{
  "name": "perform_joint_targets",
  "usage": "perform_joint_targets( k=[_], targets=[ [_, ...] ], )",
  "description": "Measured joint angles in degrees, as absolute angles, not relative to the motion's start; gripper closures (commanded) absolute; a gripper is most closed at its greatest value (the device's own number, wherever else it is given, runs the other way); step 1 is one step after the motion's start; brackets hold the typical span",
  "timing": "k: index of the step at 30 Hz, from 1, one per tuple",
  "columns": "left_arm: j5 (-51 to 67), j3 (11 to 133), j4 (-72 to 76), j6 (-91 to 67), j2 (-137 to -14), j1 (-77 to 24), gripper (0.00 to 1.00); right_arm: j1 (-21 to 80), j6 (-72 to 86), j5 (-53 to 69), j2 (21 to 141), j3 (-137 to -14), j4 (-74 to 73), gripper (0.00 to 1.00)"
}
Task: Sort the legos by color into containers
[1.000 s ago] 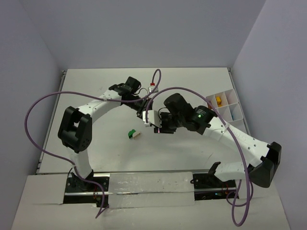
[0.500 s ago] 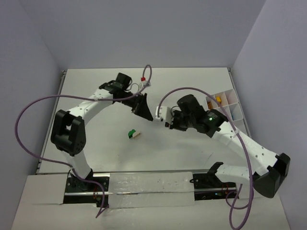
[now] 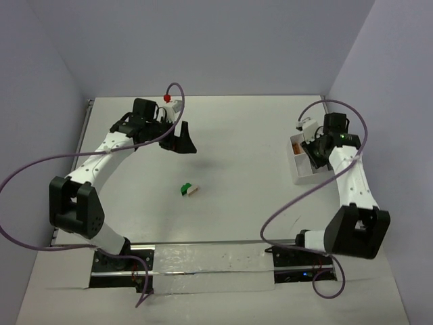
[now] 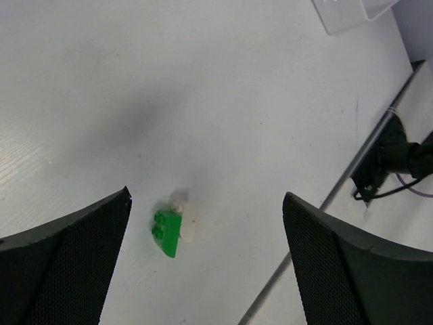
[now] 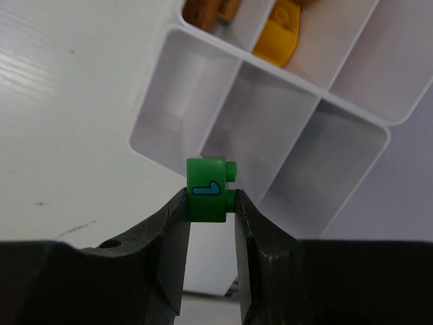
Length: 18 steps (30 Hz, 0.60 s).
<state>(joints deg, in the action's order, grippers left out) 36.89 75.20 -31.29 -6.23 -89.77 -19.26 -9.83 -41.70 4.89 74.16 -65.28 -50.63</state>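
My right gripper (image 5: 211, 203) is shut on a small green lego (image 5: 210, 189) with a teal mark. It holds the brick just above the near compartments of the white grid tray (image 5: 157, 139). In the top view that gripper (image 3: 312, 150) hangs over the tray (image 3: 298, 177) at the right. A yellow lego (image 5: 277, 37) and an orange one (image 5: 206, 13) lie in the tray's far compartments. A green lego (image 4: 166, 232) joined to a white one (image 4: 189, 222) lies on the table. My left gripper (image 4: 206, 203) is open high above that pair, nothing between its fingers (image 3: 179, 142).
The green-and-white pair (image 3: 189, 189) sits mid-table, well short of the metal rail (image 3: 203, 257) at the near edge. Purple cables loop over both arms. Grey walls enclose the table on three sides.
The two grippers, close together mid-table a second ago, have drawn apart. The left one opened and swung back to the left. The right one carried the green lego over to the tray.
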Motion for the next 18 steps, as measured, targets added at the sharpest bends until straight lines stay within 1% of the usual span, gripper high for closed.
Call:
perform_joint_targets(
  k=[3,7,15,16,18],
  targets=[
    [34.56,74.02,-30.49,-6.25,-89.39,-19.27,0.01,-12.52,-41.07,3.90,78.73,-67.93,-51.53,1.00],
    [32.73,72.87,-29.78,-6.24,-89.09,-19.29,0.01,-12.75,-39.84,3.29,80.58,-70.04,-51.94,1.00],
    [30.87,72.62,-29.74,-5.49,-89.03,-19.28,0.01,-12.73,-37.69,1.45,83.59,-71.54,-51.88,0.94],
    [30.71,72.62,-29.74,-5.41,-89.03,-19.27,0.01,-12.73,-37.59,1.34,83.94,-71.57,-51.90,0.92],
    [30.54,72.62,-29.74,-5.30,-89.03,-19.27,0.01,-12.73,-37.40,1.14,84.18,-71.57,-51.90,0.83]
  ],
)
